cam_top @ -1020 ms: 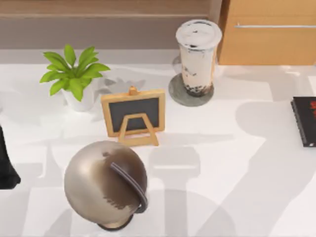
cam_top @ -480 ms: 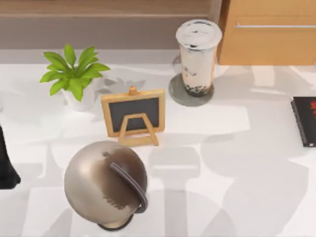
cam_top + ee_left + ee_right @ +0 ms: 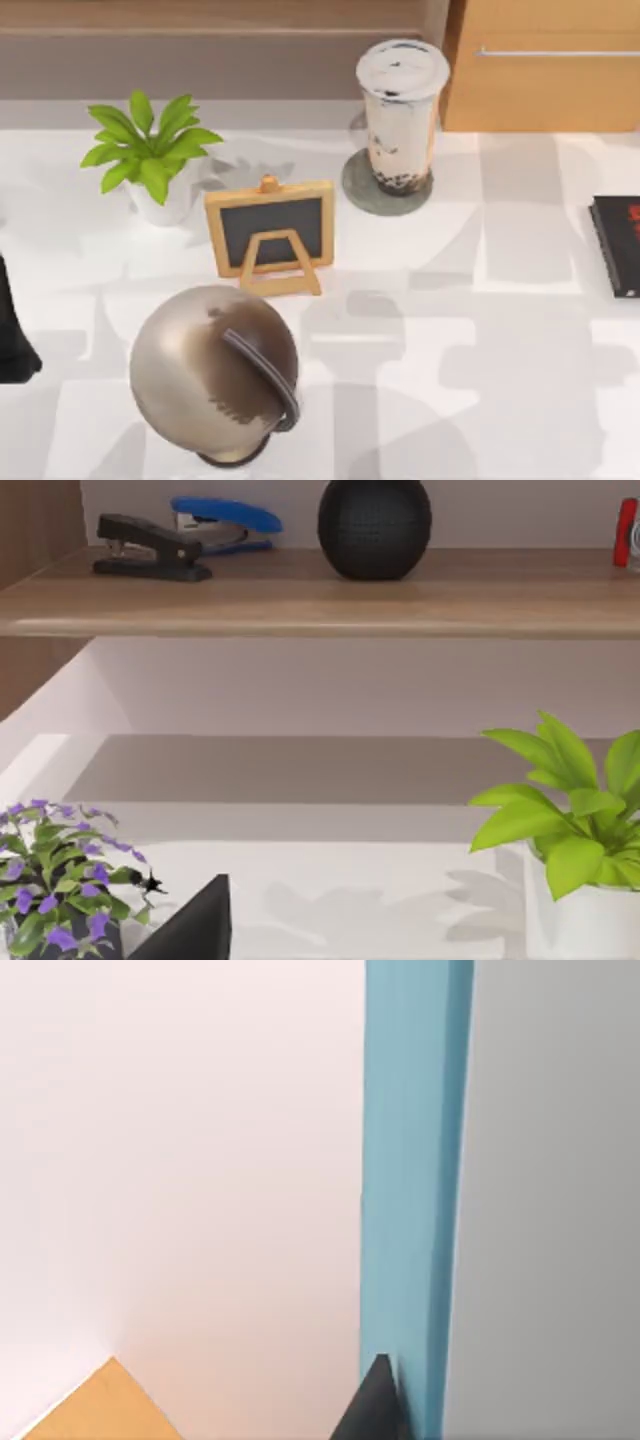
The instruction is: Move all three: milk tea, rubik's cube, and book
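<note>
The tall clear cup of beige milk tea [image 3: 402,110] stands on a flat grey round disc [image 3: 360,192] at the far middle of the white surface [image 3: 480,340], right of the small wooden chalkboard easel [image 3: 271,232]. A light blue-teal book [image 3: 415,1190] shows upright in the right wrist view against a dark fingertip; whether either arm's jaws are open or closed, I cannot tell

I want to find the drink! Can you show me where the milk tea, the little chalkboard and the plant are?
milk tea [image 3: 401,110], top view, on the cup's side.
chalkboard [image 3: 271,228], top view, on its dark panel.
plant [image 3: 148,150], top view, on its green leaves.
</note>
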Tool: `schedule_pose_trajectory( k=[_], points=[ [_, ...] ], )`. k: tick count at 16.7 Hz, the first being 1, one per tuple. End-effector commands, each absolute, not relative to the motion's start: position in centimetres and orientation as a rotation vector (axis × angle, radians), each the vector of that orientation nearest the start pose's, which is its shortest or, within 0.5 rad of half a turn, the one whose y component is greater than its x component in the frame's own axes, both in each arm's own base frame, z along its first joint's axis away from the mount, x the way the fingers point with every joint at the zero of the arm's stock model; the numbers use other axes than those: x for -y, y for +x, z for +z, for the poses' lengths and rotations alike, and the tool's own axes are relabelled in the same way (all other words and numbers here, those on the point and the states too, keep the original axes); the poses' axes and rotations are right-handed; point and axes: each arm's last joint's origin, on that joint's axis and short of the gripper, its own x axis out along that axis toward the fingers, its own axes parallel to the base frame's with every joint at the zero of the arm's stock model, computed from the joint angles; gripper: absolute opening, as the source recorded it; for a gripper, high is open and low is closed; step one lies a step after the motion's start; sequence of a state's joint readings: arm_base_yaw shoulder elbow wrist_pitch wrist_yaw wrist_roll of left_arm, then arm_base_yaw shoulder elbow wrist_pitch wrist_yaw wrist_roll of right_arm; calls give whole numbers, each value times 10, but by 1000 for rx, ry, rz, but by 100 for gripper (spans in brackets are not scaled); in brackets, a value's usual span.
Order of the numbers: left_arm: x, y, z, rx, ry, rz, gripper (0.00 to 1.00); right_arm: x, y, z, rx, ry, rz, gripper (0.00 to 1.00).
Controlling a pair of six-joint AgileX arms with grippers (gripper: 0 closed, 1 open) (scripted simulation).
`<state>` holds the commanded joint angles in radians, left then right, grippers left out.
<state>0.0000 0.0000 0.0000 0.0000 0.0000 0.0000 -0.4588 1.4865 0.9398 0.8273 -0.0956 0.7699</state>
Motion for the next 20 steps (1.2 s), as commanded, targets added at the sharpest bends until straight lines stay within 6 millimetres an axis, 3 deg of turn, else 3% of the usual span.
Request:
schedule_pose_trajectory(
  k=[4, 8, 11, 14, 20],
  points=[
    [1, 106, 160, 0, 0, 0, 100, 118, 286, 242, 238, 1029, -237, 0],
    [1, 106, 160, 0, 0, 0, 100, 83, 268, 156, -67, 1336, -307, 0],
    [1, 106, 160, 0, 0, 0, 100, 59, 253, 106, -293, 1486, -386, 0],
    [1, 106, 160, 0, 0, 0, 100, 49, 244, 88, -389, 1538, -428, 0],
    [1, 106, 160, 0, 0, 0, 100, 50, 247, 91, -371, 1541, -419, 0]
  ],
)
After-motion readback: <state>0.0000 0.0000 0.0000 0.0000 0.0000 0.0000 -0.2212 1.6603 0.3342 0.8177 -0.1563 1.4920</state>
